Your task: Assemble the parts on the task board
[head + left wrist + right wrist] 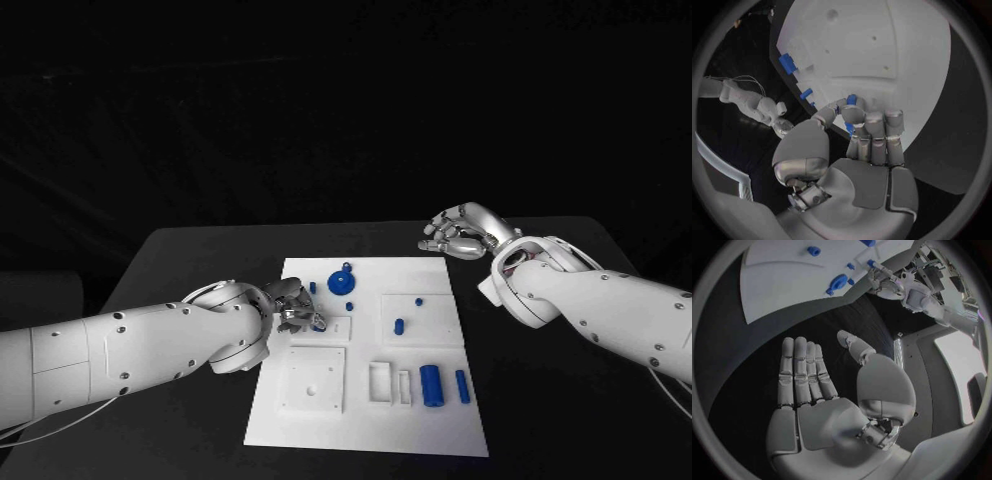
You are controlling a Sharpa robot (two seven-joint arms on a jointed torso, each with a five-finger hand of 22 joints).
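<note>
On the counter (188, 250) lies the task board (433, 425). My left hand (293, 308) pinches a small blue part (852, 99) over the board's left edge; a slack pinch could drop it. I can't tell its long axis. My right hand (464, 232) hangs part open, holding nothing, beyond the board's far right corner.

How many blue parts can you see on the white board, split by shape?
Round blue disc-shaped part: 1
Long blue cylinders: 2
Small blue pegs: 4
Small blue piece pinched by the left hand: 1
Total: 8 visible; the hand may hide more.
</note>
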